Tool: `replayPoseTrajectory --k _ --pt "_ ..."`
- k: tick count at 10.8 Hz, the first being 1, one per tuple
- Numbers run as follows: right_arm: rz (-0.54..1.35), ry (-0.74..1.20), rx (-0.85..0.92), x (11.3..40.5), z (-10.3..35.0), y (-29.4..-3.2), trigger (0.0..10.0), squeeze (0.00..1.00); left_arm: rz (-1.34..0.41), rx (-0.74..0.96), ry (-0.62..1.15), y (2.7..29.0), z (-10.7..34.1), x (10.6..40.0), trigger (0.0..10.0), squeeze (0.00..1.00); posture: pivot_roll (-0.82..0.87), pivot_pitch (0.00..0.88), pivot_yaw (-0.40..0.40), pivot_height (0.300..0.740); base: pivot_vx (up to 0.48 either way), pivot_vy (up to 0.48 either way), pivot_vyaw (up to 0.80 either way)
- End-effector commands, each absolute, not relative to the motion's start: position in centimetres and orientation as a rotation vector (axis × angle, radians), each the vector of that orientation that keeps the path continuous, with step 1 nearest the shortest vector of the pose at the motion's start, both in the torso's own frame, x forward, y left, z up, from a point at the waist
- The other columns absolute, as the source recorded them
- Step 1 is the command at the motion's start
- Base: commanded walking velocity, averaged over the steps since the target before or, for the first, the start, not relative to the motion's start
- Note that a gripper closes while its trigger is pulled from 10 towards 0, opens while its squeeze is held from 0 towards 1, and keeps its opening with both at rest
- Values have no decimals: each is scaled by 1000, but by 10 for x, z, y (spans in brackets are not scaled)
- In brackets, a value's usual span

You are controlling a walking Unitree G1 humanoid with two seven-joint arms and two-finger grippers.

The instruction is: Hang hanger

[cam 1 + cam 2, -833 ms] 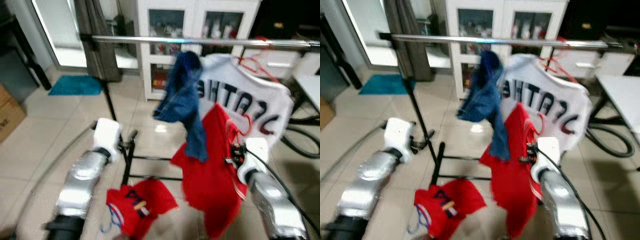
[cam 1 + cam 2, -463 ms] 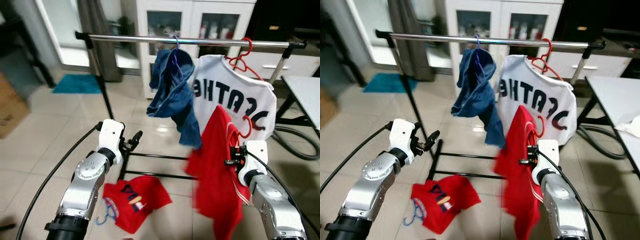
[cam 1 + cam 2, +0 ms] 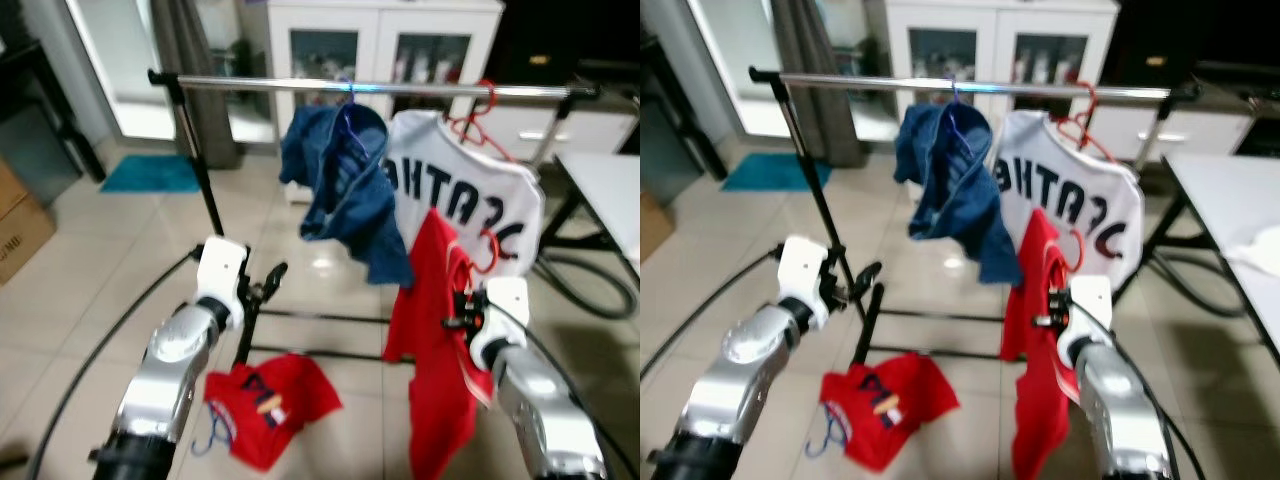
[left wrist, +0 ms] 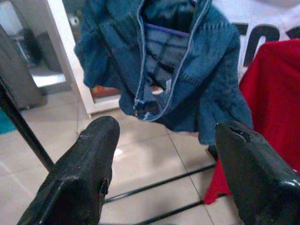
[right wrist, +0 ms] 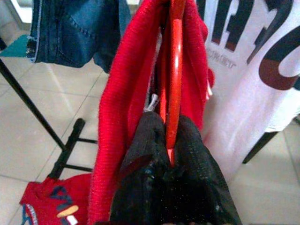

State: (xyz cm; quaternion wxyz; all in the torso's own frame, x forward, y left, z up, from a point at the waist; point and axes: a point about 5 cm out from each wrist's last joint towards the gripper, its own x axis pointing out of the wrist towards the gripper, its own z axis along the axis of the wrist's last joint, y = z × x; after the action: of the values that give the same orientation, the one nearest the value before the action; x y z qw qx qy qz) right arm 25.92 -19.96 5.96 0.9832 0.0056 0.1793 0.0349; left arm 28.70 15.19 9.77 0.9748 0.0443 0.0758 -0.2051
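Right gripper (image 5: 171, 140) is clamping the red hanger (image 5: 174, 70), garment still held below the rail (image 3: 400, 89). Left gripper (image 4: 164, 173) is hanging spread, empty. Hooking is pending.

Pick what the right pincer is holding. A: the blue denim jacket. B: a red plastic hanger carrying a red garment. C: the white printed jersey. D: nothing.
B: in the right wrist view the right pincer is shut on the red plastic hanger, with the red garment draped over it.

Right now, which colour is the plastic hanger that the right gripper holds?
Red; the plastic hanger pinched in the right gripper shows best in the right wrist view.
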Motion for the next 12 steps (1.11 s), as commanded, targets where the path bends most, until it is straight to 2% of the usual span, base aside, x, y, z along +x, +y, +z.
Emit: replayPoseTrajectory --k 1,10,12 --pt "73 318 16 266 69 -201 10000 0 -417 93 143 153 101 289 10000 0 -56 17 22 740 296 0 -775" --pt "105 298 -33 270 76 -204 10000 0 -422 99 149 152 98 286 10000 0 -56 15 8 740 289 0 0" --pt "244 273 -124 265 89 -216 10000 0 -484 99 128 151 102 285 10000 0 -57 14 9 740 0 0 0"
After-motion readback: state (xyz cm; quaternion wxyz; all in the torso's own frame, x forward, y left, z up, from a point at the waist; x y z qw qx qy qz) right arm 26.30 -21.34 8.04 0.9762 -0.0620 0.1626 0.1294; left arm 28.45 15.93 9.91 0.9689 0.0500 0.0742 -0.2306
